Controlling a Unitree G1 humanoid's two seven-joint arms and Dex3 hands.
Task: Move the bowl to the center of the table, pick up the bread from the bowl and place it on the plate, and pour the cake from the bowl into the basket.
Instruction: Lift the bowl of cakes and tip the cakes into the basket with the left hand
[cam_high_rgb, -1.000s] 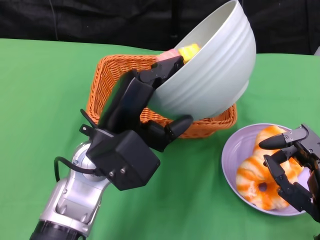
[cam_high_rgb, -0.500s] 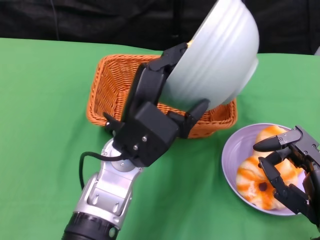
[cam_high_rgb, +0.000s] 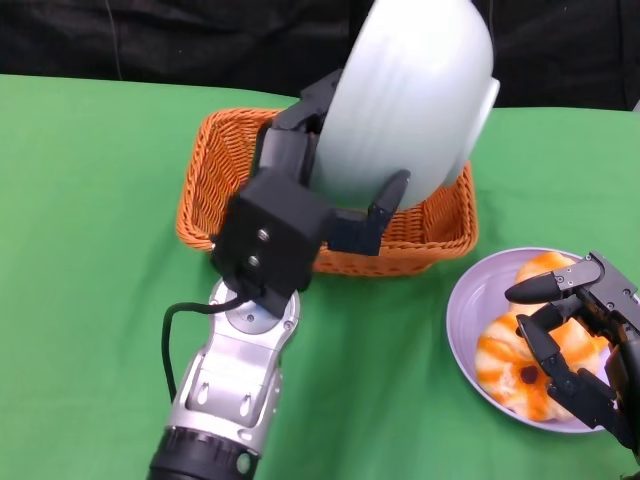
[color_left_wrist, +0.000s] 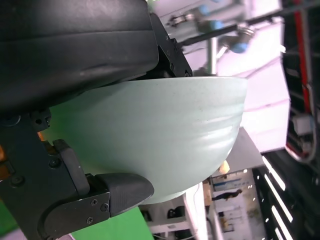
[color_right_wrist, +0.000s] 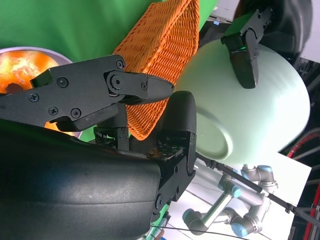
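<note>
My left hand (cam_high_rgb: 300, 195) grips the pale green bowl (cam_high_rgb: 405, 100) by its rim and holds it tipped far over above the orange wicker basket (cam_high_rgb: 225, 190), its mouth turned away from me. The bowl's inside and the cake are hidden. The left wrist view shows the bowl (color_left_wrist: 160, 135) held in the fingers (color_left_wrist: 107, 195). Orange-striped bread (cam_high_rgb: 505, 365) lies on the lilac plate (cam_high_rgb: 470, 300) at the right front. My right hand (cam_high_rgb: 585, 345) hovers over the plate with fingers apart, holding nothing. The right wrist view shows the bowl (color_right_wrist: 255, 120) and basket (color_right_wrist: 160, 45).
Green cloth covers the table (cam_high_rgb: 90, 250). A black backdrop runs along the far edge. The basket sits just behind the plate, and my left forearm (cam_high_rgb: 225, 400) crosses the near middle of the table.
My left hand has rolled the bowl further over the basket, from tilted with the cake showing at the rim to nearly upturned. The right hand has barely moved.
</note>
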